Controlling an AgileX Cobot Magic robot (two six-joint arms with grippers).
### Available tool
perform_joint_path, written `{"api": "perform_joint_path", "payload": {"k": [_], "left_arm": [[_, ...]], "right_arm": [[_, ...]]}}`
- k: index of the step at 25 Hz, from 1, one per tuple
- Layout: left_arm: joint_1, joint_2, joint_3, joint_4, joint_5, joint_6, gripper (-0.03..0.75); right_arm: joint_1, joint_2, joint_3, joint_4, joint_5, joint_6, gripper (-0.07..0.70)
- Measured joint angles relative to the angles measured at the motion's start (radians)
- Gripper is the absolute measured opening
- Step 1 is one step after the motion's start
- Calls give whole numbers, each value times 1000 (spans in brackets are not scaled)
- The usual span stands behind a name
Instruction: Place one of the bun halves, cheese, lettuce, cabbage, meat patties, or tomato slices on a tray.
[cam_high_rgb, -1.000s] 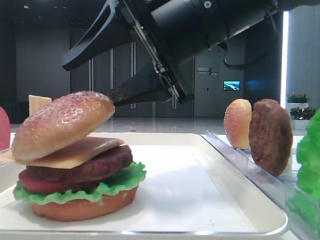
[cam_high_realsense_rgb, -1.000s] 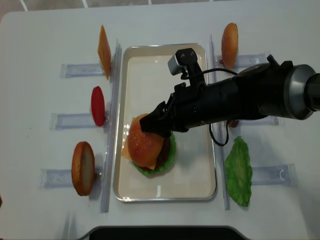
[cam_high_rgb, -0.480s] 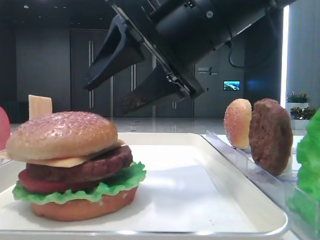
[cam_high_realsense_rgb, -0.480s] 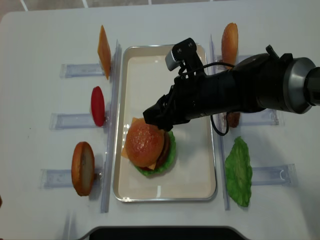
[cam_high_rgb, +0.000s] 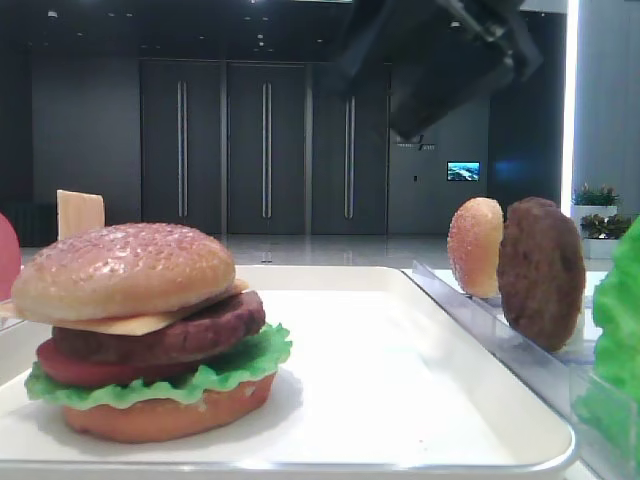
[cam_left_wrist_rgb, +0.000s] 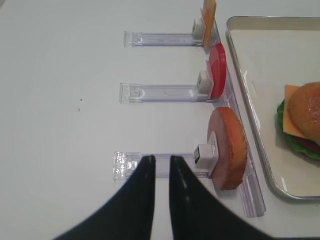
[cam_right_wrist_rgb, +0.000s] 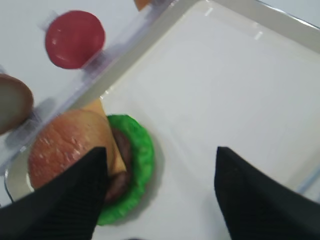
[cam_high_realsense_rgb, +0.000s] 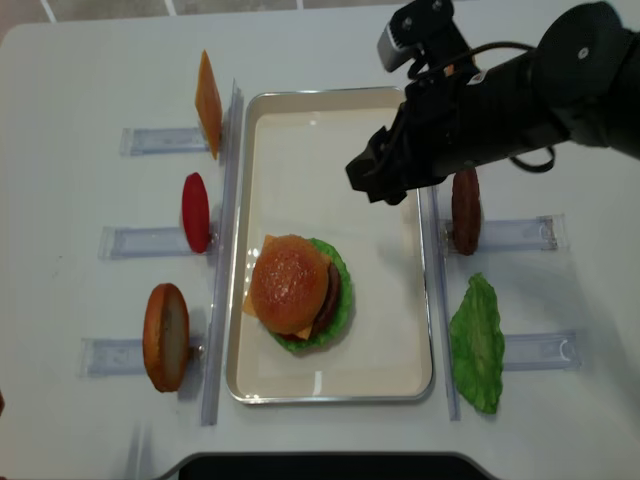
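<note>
The glossy golden-brown bun half (cam_high_realsense_rgb: 290, 283) lies flat on top of a stacked burger on the cream tray (cam_high_realsense_rgb: 330, 150), over cheese, patty, tomato and lettuce (cam_high_rgb: 240, 360). Nothing holds the bun (cam_high_rgb: 125, 270). My right gripper (cam_high_realsense_rgb: 368, 178) hangs open and empty above the tray's far right part, well clear of the burger. In the right wrist view its gripper (cam_right_wrist_rgb: 160, 150) is spread over bare tray (cam_right_wrist_rgb: 225, 75), with the bun (cam_right_wrist_rgb: 65, 145) at lower left. My left gripper (cam_left_wrist_rgb: 161, 159) is shut and empty in front of the clear racks left of the tray.
Left of the tray, clear racks hold a cheese slice (cam_high_realsense_rgb: 208, 103), a tomato slice (cam_high_realsense_rgb: 196, 212) and an orange bottom bun (cam_high_realsense_rgb: 166, 336). On the right stand a meat patty (cam_high_realsense_rgb: 465, 210) and a lettuce leaf (cam_high_realsense_rgb: 478, 343). A paler bun (cam_high_rgb: 475, 245) stands far right.
The bun top, tilted a second ago, has settled flat on the burger. My open right gripper has risen and drawn back to the far right of the tray. The left gripper has stayed shut.
</note>
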Motion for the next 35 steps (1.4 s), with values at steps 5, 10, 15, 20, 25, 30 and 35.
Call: {"api": "perform_joint_path", "payload": {"k": [5, 10, 15, 20, 25, 30, 35], "left_arm": [[0, 0, 0, 0, 0, 0, 76], [0, 0, 0, 0, 0, 0, 76], [0, 0, 0, 0, 0, 0, 76], [0, 0, 0, 0, 0, 0, 76], [0, 0, 0, 0, 0, 0, 76], [0, 0, 0, 0, 0, 0, 76], [0, 0, 0, 0, 0, 0, 76]], "right_arm": [[-123, -54, -48, -476, 235, 403, 431], [-303, -120, -53, -706, 451, 573, 375], [-517, -219, -53, -734, 539, 589, 356], [-667, -306, -53, -739, 548, 589, 349], [-682, -350, -53, -738, 552, 589, 349], [-682, -428, -53, -737, 552, 608, 349], [-682, -579, -53, -736, 566, 615, 333]]}}
